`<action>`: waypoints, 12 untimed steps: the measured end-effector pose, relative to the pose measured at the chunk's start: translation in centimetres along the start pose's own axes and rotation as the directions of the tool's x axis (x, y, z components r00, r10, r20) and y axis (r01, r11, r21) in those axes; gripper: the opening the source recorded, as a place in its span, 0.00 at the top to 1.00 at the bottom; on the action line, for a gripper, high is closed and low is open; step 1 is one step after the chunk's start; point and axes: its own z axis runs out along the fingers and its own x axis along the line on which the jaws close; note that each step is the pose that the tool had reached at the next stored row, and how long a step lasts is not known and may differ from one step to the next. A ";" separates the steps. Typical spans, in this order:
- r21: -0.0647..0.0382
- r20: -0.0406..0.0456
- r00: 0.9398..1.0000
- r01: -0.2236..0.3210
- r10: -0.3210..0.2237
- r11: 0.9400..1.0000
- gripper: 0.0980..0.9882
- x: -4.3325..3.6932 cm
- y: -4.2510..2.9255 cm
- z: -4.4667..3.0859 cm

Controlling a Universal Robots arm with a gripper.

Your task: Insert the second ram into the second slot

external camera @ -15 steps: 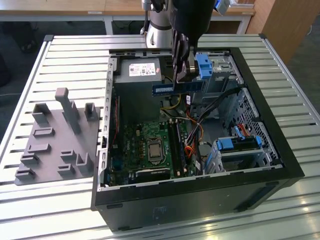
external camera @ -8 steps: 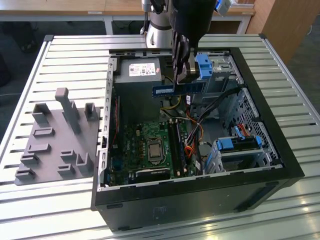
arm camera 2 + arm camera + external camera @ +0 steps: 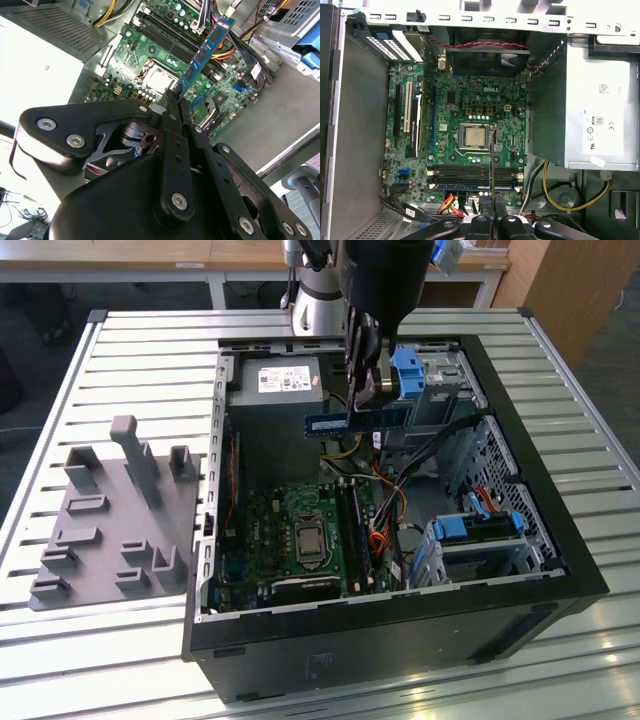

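Note:
The second ram (image 3: 345, 424), a thin blue stick, hangs level above the open computer case, over the motherboard. My gripper (image 3: 365, 400) is shut on it near its middle. In the second wrist view the gripper (image 3: 172, 97) clamps the ram, one end of which reaches out over the motherboard. In the first wrist view the ram (image 3: 491, 160) shows edge-on as a thin line across the row of black memory slots (image 3: 470, 175). The slots (image 3: 353, 530) lie well below the stick, beside the processor socket (image 3: 303, 540).
The case (image 3: 560, 540) lies open on a slatted metal table (image 3: 150, 350). Inside are a grey power supply (image 3: 275, 390), blue drive cages (image 3: 480, 530) and loose cables (image 3: 385, 505). A grey fixture with upright posts (image 3: 115, 520) stands at the exterior view's left.

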 end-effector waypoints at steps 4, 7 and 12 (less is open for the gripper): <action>0.000 0.000 1.000 0.000 0.000 1.000 0.96 0.16 0.00 0.00; 0.000 0.000 1.000 0.000 0.000 1.000 0.96 0.28 0.01 -0.01; 0.000 0.000 1.000 0.000 0.000 1.000 0.96 0.48 0.01 -0.01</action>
